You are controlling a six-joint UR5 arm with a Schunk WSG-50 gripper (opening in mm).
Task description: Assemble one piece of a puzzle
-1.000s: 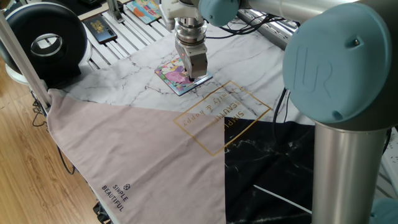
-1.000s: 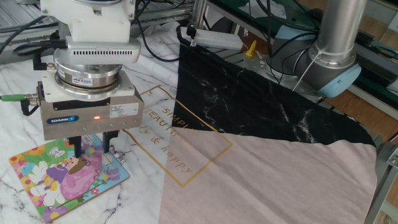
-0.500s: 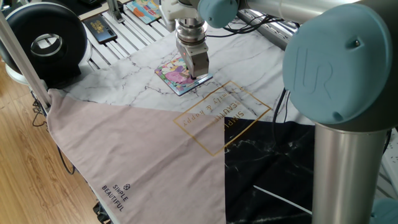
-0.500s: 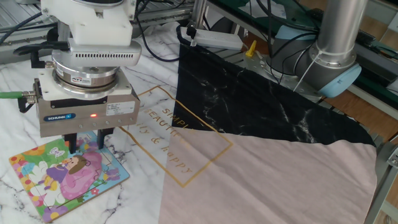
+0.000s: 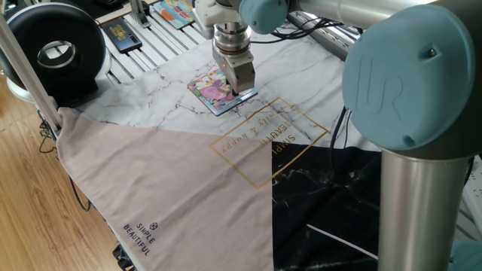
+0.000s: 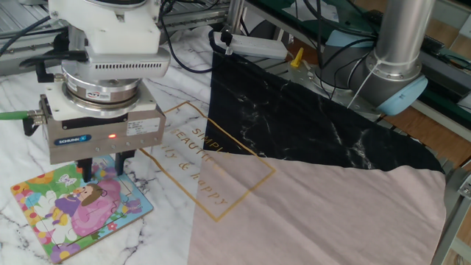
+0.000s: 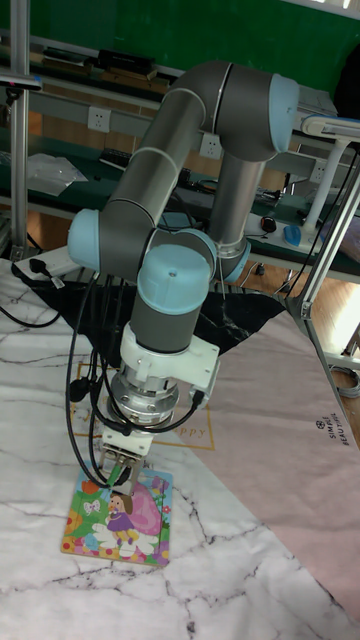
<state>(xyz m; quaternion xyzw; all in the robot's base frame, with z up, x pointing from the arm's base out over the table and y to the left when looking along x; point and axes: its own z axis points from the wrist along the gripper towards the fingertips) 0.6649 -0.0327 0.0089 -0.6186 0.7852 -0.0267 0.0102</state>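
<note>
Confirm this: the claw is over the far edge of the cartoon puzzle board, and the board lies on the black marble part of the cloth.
One thing is wrong: the puzzle lies on the white marble part of the cloth, not the black part, which is off to the side. The other fixed view shows it. The claw is indeed over the board's far edge.

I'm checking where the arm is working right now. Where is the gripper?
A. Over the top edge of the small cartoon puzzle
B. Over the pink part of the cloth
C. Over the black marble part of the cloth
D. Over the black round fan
A: the gripper hangs with its fingertips at the upper edge of the puzzle on the white marble cloth.
</note>
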